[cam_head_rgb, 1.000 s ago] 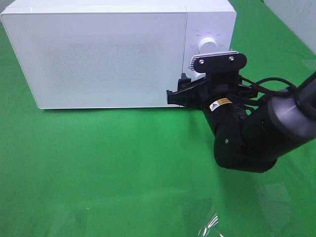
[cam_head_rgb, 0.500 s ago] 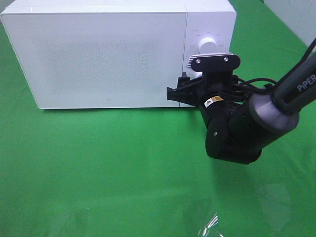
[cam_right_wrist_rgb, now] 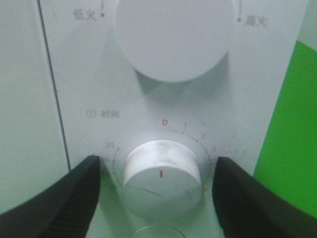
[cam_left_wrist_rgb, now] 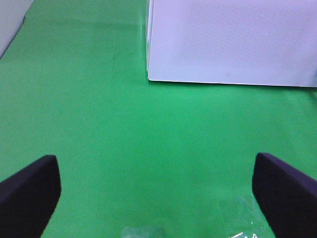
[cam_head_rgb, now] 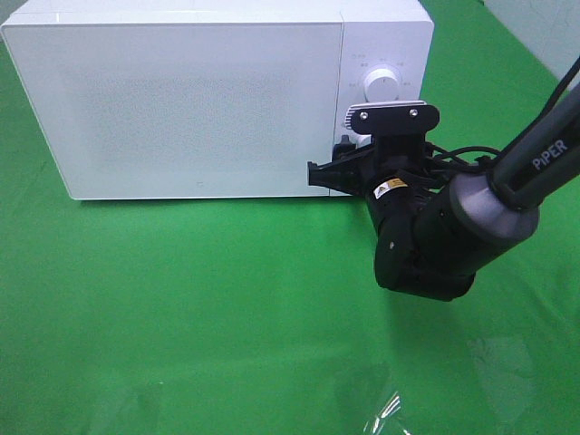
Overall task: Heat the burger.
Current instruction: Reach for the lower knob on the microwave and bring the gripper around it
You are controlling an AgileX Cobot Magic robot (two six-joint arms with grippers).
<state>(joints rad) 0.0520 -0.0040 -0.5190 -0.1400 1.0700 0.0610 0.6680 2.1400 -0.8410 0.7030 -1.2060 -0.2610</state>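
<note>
Where my left claw (cam_left_wrist_rgb: 154,173) hangs, nearest me: jaws spread wide over bare green cloth (cam_head_rgb: 181,308), holding nothing, well short of the oven.
Clear film (cam_head_rgb: 390,412): a crinkled scrap on the cloth at the near edge, touching nothing I need.
Right arm (cam_head_rgb: 471,217): reaches in from the right and ends at the control panel.
Right claw (cam_right_wrist_rgb: 156,163): open, one finger on each side of the timer dial (cam_right_wrist_rgb: 162,176), with a gap on both sides; it grips nothing yet.
Timer dial: round, white and smooth, with a red mark on its rim and a printed zero above it. I cannot read its setting.
Upper dial (cam_right_wrist_rgb: 173,34): the power knob, just above the claw and untouched.
Microwave (cam_head_rgb: 381,36): white, squarely on the cloth, its door (cam_head_rgb: 181,109) shut flush.
Burger: not in view. I judge it sits behind that door, though I cannot confirm it through the frosted front.
Step in hand: by my reading, closing on the timer and turning it.
Risk, slip: if the jaws close off-centre, the pads may skate round the slick knob and the timer never starts.
Risk, overturn: too long a twist sets too many minutes.
Risk, shove: pressing forward while gripping could push the oven back across the cloth.
Risk, seam: the finger nearest the door edge could catch it.
</note>
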